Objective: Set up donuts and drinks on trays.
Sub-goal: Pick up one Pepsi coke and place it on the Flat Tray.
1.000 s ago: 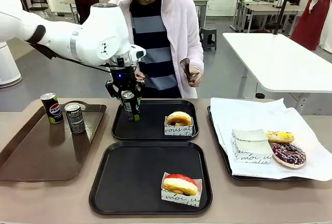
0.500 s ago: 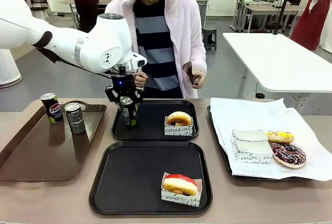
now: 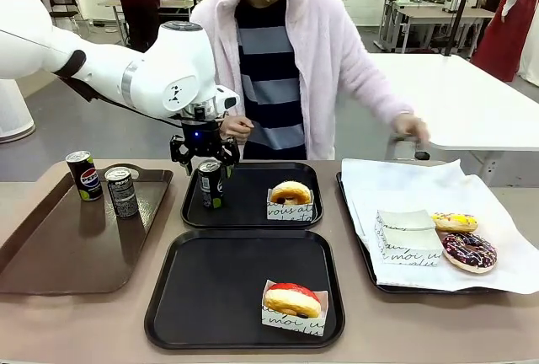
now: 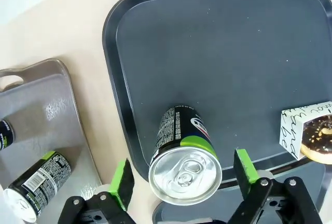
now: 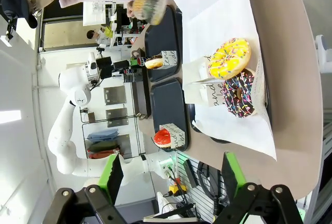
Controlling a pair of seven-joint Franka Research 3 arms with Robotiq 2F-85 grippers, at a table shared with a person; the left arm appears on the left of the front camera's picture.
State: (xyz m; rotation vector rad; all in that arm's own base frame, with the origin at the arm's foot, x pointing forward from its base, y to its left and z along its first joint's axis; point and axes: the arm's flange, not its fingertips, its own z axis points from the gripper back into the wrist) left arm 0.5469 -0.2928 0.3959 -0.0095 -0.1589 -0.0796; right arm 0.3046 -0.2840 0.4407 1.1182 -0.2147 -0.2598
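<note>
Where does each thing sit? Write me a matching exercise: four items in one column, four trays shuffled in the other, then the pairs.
Items
1. green-accent can
2. red-iced donut
3. Pepsi can
4. yellow-iced donut

Places
A. paper-lined tray
B. brown tray
C. far black tray
D. near black tray

Pairs: 1-C, 2-D, 3-B, 4-A

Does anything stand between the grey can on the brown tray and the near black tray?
Nothing visible does. The grey can stands by the brown tray's right rim; the near black tray's donut sits far right.
</note>
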